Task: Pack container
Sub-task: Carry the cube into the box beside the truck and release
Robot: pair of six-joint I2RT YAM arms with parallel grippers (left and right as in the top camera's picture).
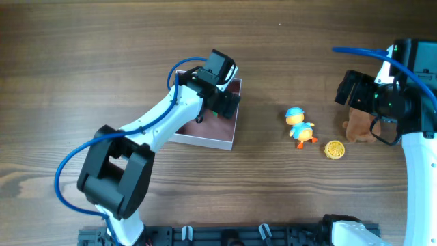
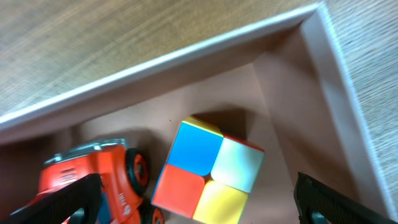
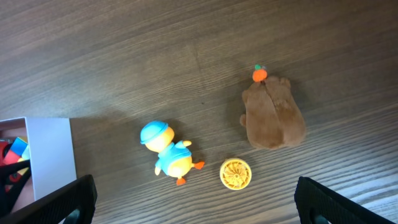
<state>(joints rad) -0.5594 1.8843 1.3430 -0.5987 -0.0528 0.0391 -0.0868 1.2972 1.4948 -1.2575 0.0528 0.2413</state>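
Observation:
The container (image 1: 205, 141), a shallow white-walled box with a pink inside (image 2: 280, 93), sits left of centre. In it lie a multicoloured cube (image 2: 208, 174) and an orange toy car (image 2: 93, 180), touching each other. My left gripper (image 1: 224, 104) hovers over the box, open, its fingers (image 2: 74, 199) wide on either side of the cube, the left one over the car (image 2: 199, 208). My right gripper (image 1: 351, 92) is open above the table at the right (image 3: 196, 202). Below it lie a duck toy (image 3: 168, 154), a yellow disc (image 3: 236, 173) and a brown plush (image 3: 273, 115).
On the wooden table right of the box, the duck (image 1: 299, 127), the yellow disc (image 1: 334, 149) and the brown plush (image 1: 358, 128) lie in a loose row. The container's near wall (image 3: 53, 149) shows at the left of the right wrist view.

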